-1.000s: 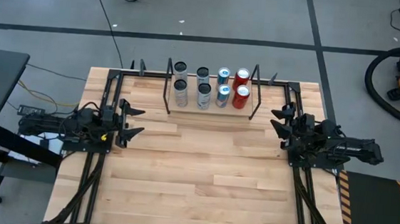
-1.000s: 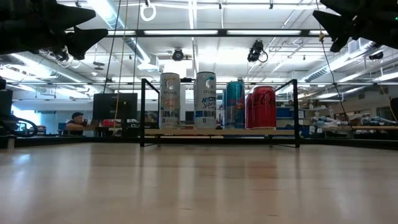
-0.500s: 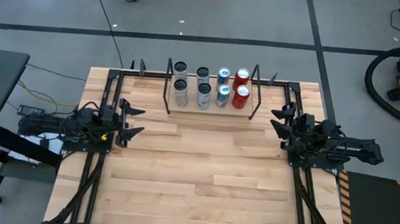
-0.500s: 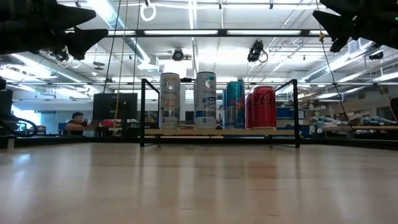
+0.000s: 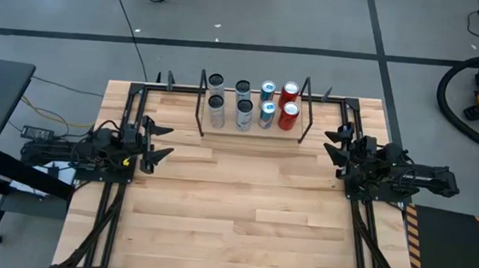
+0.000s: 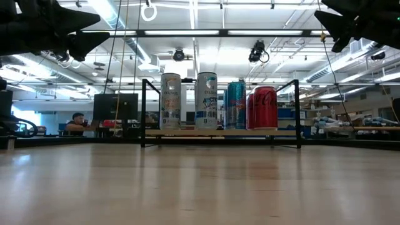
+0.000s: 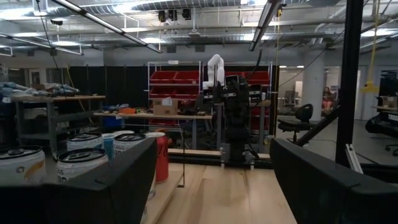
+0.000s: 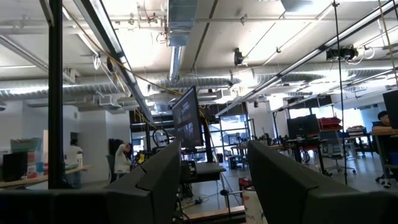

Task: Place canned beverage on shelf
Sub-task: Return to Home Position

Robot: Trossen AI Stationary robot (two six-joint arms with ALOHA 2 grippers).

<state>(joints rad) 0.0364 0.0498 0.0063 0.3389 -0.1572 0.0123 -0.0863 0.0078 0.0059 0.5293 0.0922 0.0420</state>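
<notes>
The shelf (image 5: 227, 126) stands at the middle of the table's far edge, a light wood board (image 6: 219, 132) between thin black end frames. Several canned beverages stand upright on it in two rows: silver ones (image 5: 215, 111) on the left, blue ones (image 5: 267, 112), then red ones (image 5: 289, 114) on the right. My left gripper (image 5: 158, 141) is raised at the table's left edge, open and empty, pointing toward the table's right. My right gripper (image 5: 334, 145) is raised at the right edge, open and empty, pointing toward the left. The left wrist view shows the cans (image 7: 81, 162) off to one side.
Bare wood tabletop (image 5: 243, 203) lies between the two arms and in front of the shelf. Black frame rails (image 5: 130, 108) run along the table's left and right sides. A person (image 6: 76, 120) sits far back in the room beyond the table.
</notes>
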